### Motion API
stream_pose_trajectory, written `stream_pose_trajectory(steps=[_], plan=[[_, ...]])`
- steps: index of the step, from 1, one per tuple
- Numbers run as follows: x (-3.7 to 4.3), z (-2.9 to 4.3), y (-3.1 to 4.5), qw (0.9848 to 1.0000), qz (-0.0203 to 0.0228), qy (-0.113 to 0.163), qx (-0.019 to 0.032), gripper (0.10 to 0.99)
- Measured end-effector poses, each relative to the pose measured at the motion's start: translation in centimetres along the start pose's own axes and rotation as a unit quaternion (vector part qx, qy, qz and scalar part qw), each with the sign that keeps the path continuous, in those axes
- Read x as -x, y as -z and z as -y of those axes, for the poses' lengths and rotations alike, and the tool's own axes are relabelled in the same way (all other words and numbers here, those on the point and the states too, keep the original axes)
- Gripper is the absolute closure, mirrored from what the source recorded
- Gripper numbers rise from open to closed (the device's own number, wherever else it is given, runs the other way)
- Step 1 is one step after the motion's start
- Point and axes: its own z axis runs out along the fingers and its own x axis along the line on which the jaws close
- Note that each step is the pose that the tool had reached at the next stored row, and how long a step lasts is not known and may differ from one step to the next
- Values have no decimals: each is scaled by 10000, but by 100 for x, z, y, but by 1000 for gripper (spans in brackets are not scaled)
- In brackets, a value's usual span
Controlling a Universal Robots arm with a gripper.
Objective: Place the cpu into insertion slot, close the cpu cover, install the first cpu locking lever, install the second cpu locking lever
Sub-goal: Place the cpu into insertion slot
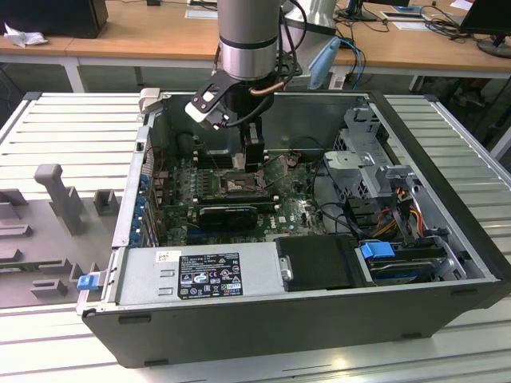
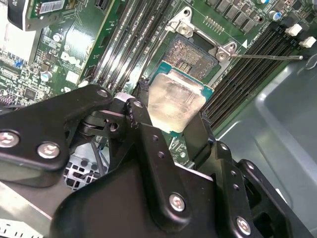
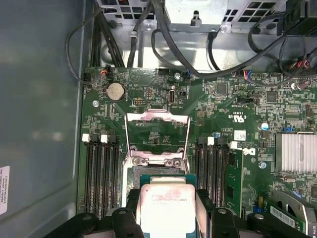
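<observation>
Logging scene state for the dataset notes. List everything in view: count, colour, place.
cpu: 1, silvery-grey, in the gripper, over the insertion slot
insertion slot: 1, dark pins, silvery rim, on the motherboard
cpu cover: 1, silvery, swung open
RAM slots: two banks, black, either side of the slot
graphics card: 1, black, beside the slot
power supply: 1, grey, inside the case
case: 1, dark, open, on the table
gripper: 1, black, shut on the cpu
</observation>
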Motion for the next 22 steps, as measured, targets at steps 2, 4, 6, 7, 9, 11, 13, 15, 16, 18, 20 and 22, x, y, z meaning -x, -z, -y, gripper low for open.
stream_pose_trajectory(steps=[2, 4, 6, 7, 9, 11, 13, 15, 16, 18, 20, 22], plan=[[0, 4, -11, 10000, 0, 1, 0, 557], [-4, 7, -39, 10000, 0, 0, -5, 557], [-8, 13, -90, 10000, 0, -1, -8, 557], [-10, 16, -107, 10000, 0, -1, -8, 557], [-16, 19, -143, 10000, 0, 0, -8, 557], [-23, 21, -161, 10000, -1, 0, -9, 557], [-30, 22, -171, 10000, -6, 0, -8, 557], [-74, 52, -267, 10000, -10, -1, -14, 557], [-91, 84, -324, 10000, -10, -1, -14, 557], [-106, 87, -361, 10000, -9, -4, -18, 557], [-115, 90, -401, 10000, -7, -43, -21, 557], [-119, 94, -442, 9999, -2, -120, -20, 557]])
